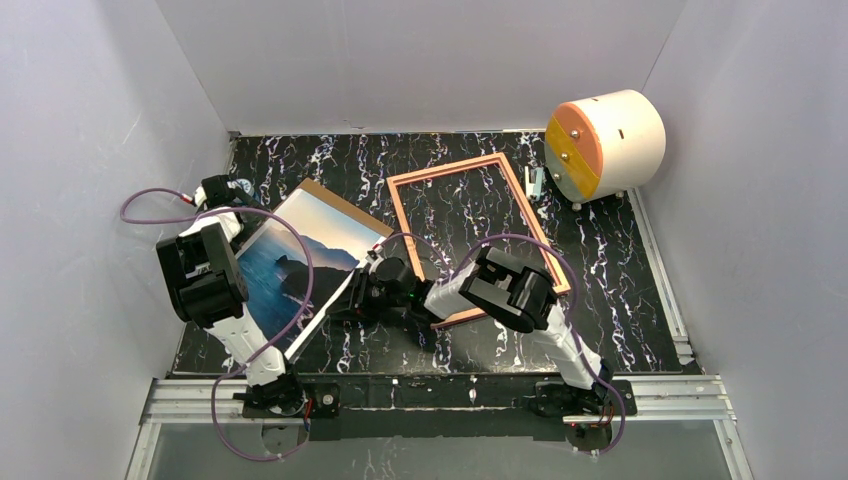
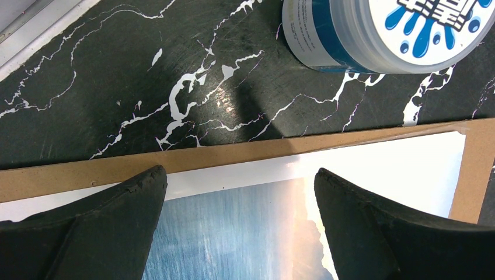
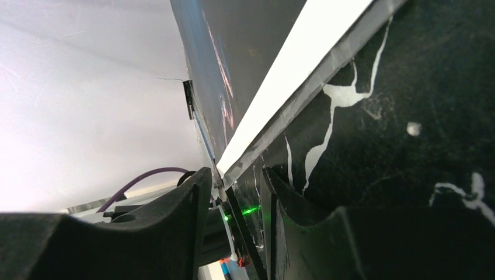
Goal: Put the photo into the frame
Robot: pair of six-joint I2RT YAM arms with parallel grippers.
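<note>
The photo point(image 1: 290, 265) of blue sea and dark cliffs lies face up on a brown backing board point(image 1: 345, 205) at the left of the table. To its right lies the pink frame point(image 1: 445, 170), flat, with nothing inside it. My left gripper point(image 1: 225, 200) hovers open over the photo's far left edge; in the left wrist view its gripper point(image 2: 240, 175) spans the photo point(image 2: 233, 233) and the board point(image 2: 175, 160). My right gripper point(image 1: 345, 298) is low at the middle of the photo's near right edge. The right wrist view shows the gripper point(image 3: 233, 175) straddling the photo's white border point(image 3: 303, 64), with a gap still showing.
A white drum with an orange face point(image 1: 605, 145) stands at the back right, with a small pale object point(image 1: 537, 180) beside it. A round jar with a blue and white lid point(image 2: 379, 29) stands just beyond the board near my left gripper. Grey walls close in on three sides.
</note>
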